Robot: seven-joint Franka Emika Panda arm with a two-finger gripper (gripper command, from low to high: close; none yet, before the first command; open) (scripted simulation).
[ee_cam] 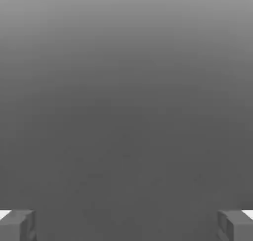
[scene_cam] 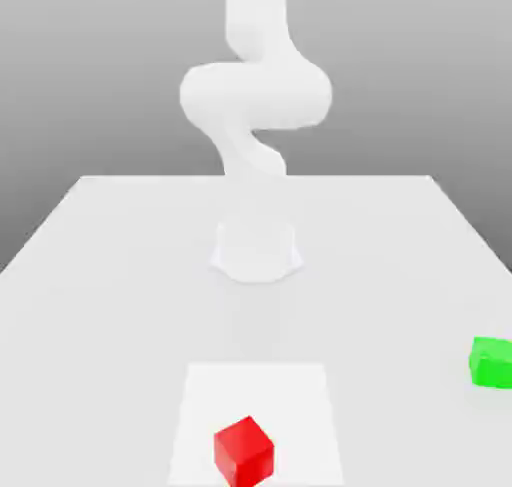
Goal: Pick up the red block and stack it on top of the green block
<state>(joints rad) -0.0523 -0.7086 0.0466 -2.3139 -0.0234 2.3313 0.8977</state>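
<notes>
red block point(scene_cam: 243, 450): matte cube (plain faces) | green block point(scene_cam: 491, 362): cube | pincer point(ee_cam: 126, 225): wide apart, empty

White arm point(scene_cam: 255, 95) rising from a round base point(scene_cam: 256, 250) at the far middle, bending in an S-curve, upper links running off at 12 o'clock. Claw point(ee_cam: 126, 225) wide open, grey fingertips point(ee_cam: 17, 225) far apart, nothing between.

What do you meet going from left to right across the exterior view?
Red block → arm base → green block, at the exterior view's right edge.
</notes>
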